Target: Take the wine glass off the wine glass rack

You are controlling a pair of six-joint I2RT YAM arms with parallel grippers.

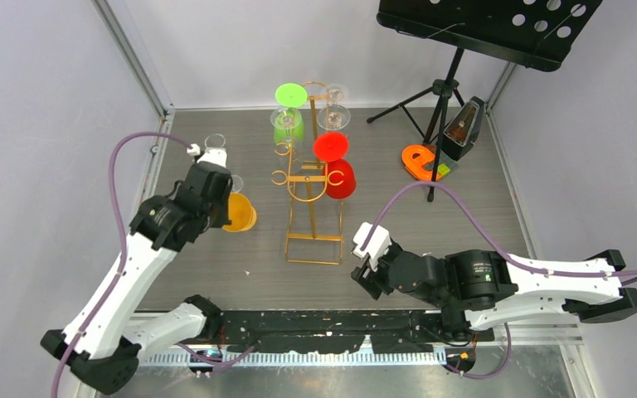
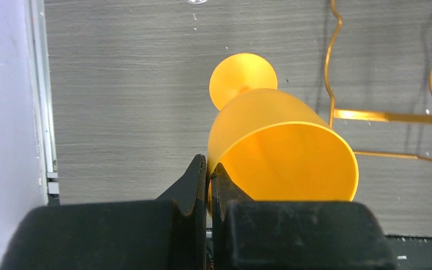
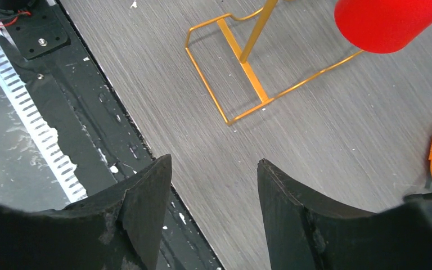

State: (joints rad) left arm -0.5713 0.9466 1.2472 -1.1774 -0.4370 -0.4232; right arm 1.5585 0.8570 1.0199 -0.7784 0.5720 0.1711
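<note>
Grey desk (image 1: 431,224), white walls (image 1: 50,83). 1 wine glass rack (image 1: 313,211) w/ 1 red glass (image 1: 338,170), 1 green glass (image 1: 289,116), 2 clear glasses (image 1: 333,116). Orange wine glass (image 2: 281,152) left of rack, rim clamped in L end effector (image 2: 208,174). R end effector (image 3: 214,169) fingers apart, nr rack base.

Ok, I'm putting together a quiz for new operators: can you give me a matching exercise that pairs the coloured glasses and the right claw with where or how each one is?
Things:
1. orange glass
2. red glass
3. green glass
4. right claw

Places or states:
A. open, holding nothing
B. hanging on the rack's right side
C. rim pinched in the left claw
D. hanging on the rack's left side

Pairs: 1-C, 2-B, 3-D, 4-A
</note>
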